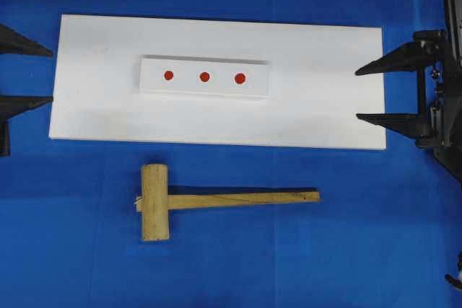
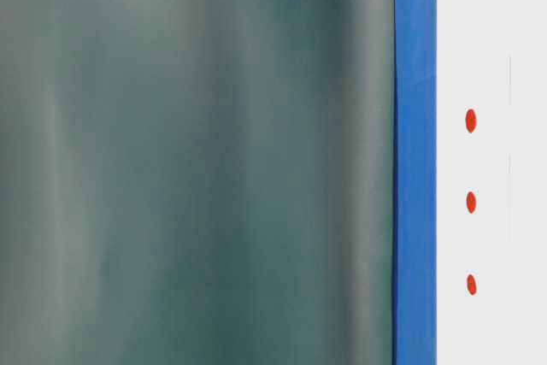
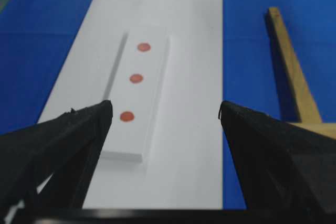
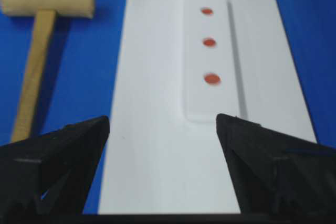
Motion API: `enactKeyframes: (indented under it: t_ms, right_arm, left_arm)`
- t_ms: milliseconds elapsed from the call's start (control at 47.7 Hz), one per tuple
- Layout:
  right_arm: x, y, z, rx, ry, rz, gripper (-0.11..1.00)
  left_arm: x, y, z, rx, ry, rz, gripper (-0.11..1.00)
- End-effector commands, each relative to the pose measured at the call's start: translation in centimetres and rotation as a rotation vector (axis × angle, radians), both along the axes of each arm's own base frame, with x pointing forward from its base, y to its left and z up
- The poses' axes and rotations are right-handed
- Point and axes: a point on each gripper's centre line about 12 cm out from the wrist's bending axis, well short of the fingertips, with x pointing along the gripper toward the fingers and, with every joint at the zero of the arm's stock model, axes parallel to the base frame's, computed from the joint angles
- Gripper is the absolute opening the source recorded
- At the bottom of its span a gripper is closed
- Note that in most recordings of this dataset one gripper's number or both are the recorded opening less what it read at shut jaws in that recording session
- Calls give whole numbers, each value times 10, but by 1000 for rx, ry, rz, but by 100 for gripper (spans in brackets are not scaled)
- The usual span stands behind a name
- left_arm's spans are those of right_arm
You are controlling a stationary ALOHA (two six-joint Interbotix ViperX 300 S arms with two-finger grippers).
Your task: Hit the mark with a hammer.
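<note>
The mark is the middle of three red dots on a white strip; it also shows in the table-level view, the left wrist view and the right wrist view. The hammer, a light wooden mallet, lies flat on the blue cloth in front of the board, head to the left; it also shows in the right wrist view, and its handle shows in the left wrist view. My left gripper is open and empty at the board's left end. My right gripper is open and empty at the right end.
The strip lies on a large white board on a blue cloth. A smaller red dot and a larger one flank the mark. A grey-green backdrop fills most of the table-level view.
</note>
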Motion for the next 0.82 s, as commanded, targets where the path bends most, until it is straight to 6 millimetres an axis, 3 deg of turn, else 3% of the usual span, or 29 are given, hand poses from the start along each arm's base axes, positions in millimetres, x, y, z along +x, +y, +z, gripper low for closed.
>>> enactKeyframes:
  t_ms: [0,294,797]
  right_arm:
    - [-5,-3,-5,18,-22,-41,76]
    - [-12,3,-22,38,-16,-36,76]
    - [-12,4,-23,37,-21,-32,76]
  left_arm:
    - [0,-1,0,3,-11,-4,81]
    - [-4,-2,-17,-2,21,-9,79]
    - [-5,-8,-23,2,9,-52,78]
